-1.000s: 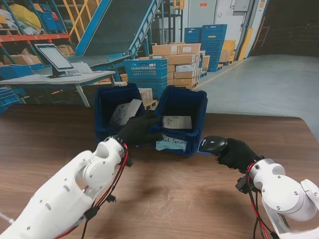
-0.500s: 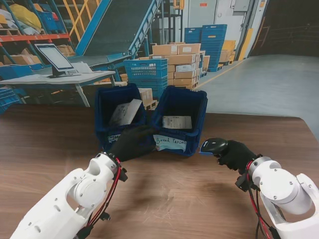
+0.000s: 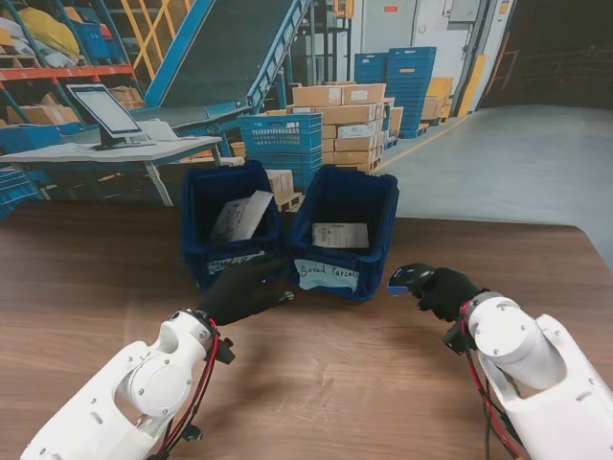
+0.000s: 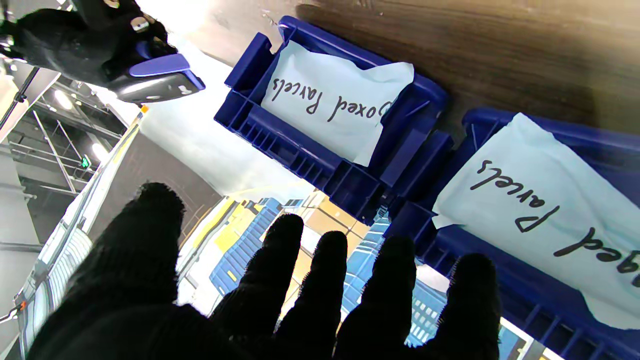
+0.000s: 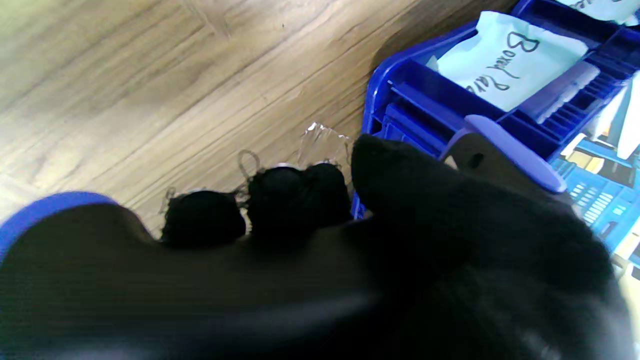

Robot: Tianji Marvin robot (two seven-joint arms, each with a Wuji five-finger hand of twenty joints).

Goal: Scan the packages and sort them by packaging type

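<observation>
Scanner [image 3: 410,278] sits in the right hand [image 3: 442,290], fingers wrapped tight around its grip – head pointing toward the right bin [image 3: 350,206], just off that bin's near right corner. Two blue bins stand side by side at the far middle of the table [image 3: 86,278], touching or nearly so. The right one carries a handwritten "Boxed Parcels" label [image 3: 328,275] and a flat parcel [image 3: 340,235] inside; the left bin [image 3: 225,196] holds a pale bag [image 3: 241,216] leaning on its wall. Left hand [image 3: 239,287] hovers in front of the left bin, fingers spread, holding nothing – the wrist view shows them splayed.
</observation>
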